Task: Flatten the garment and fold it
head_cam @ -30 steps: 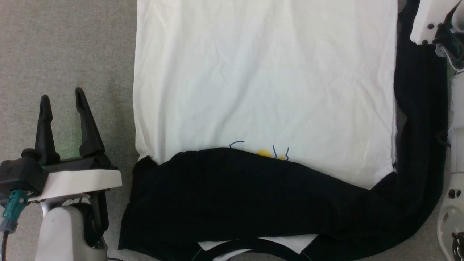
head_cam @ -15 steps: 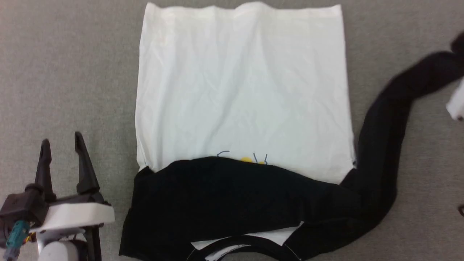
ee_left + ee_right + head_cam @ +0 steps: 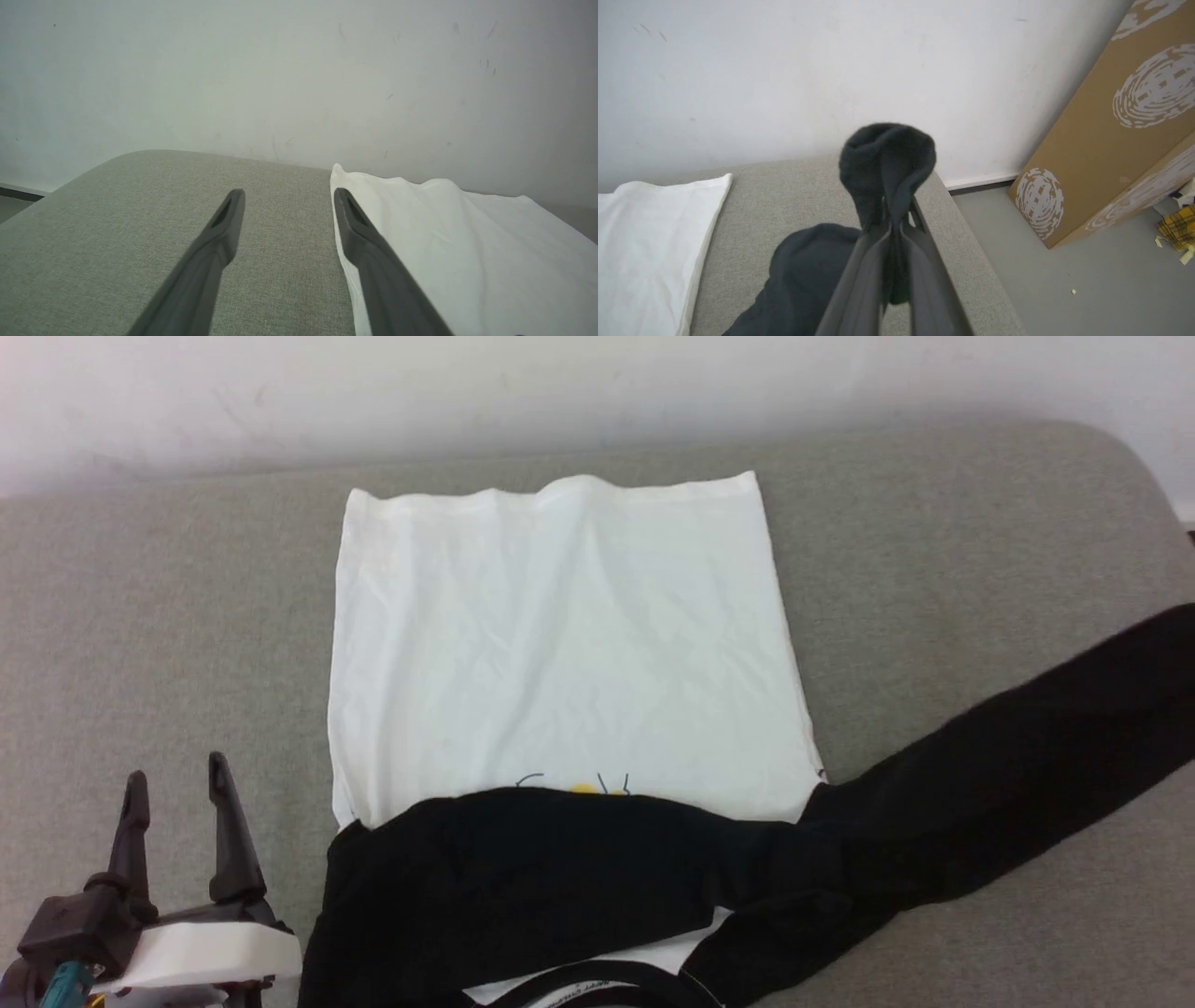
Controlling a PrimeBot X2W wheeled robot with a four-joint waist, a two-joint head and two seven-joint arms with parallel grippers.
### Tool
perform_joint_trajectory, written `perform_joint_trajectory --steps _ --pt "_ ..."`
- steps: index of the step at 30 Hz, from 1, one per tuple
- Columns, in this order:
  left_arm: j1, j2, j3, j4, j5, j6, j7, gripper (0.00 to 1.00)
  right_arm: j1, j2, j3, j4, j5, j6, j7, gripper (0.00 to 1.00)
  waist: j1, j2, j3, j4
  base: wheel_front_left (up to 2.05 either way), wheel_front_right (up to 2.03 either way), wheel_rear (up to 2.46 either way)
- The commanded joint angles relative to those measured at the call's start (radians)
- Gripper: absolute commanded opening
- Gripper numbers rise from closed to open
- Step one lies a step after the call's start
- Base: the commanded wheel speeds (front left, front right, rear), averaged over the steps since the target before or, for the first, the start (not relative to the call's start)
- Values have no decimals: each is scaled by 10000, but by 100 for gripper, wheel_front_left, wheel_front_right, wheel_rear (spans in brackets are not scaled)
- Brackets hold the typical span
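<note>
The garment (image 3: 560, 644) lies flat on the grey cushion, its white body spread toward the wall. One black sleeve (image 3: 523, 877) is folded across the chest, hiding most of the yellow-and-blue print (image 3: 583, 788). The other black sleeve (image 3: 1018, 775) stretches out to the right, off the frame edge. My right gripper (image 3: 896, 214) is shut on that sleeve's end (image 3: 887, 158), which bunches above the fingertips. My left gripper (image 3: 177, 784) stands open over bare cushion just left of the shirt's white edge (image 3: 420, 224).
The grey cushion (image 3: 168, 616) ends at a white wall (image 3: 560, 383) behind. In the right wrist view the cushion's right edge (image 3: 962, 224) drops to a grey floor with a tall brown cardboard box (image 3: 1111, 140) and a yellow scrap (image 3: 1176, 224).
The head camera has pulled back and tilted up, bringing the wall into sight. The right sleeve has been drawn from alongside the shirt out to the right, nearly straight. The left gripper stays open.
</note>
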Motion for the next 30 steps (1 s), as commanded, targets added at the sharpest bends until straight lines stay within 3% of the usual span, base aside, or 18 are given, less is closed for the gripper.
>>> perform_joint_trajectory --steps 1,8,14,21,30 --pt "97 -1 -20 32 39 -60 -45 100 120 61 178 -269 111 -17 79 0 3 0 -330 -255 0 0 0" --pt "122 31 -126 206 45 -112 -45 100 320 172 2455 -2411 676 -17 630 0 3 0 -471 -241 0 0 0" --pt "65 111 -139 292 8 -152 -45 100 -295 125 5306 -2720 884 -17 736 0 3 0 -430 -182 0 0 0" --pt "-214 144 -233 348 -23 -199 -45 100 -1539 488 8756 -1015 944 -17 384 0 3 0 -101 80 0 0 0" --pt "-765 49 -482 485 -53 -299 -45 100 -2678 1015 11813 2770 1392 -17 -438 0 3 0 579 754 0 0 0"
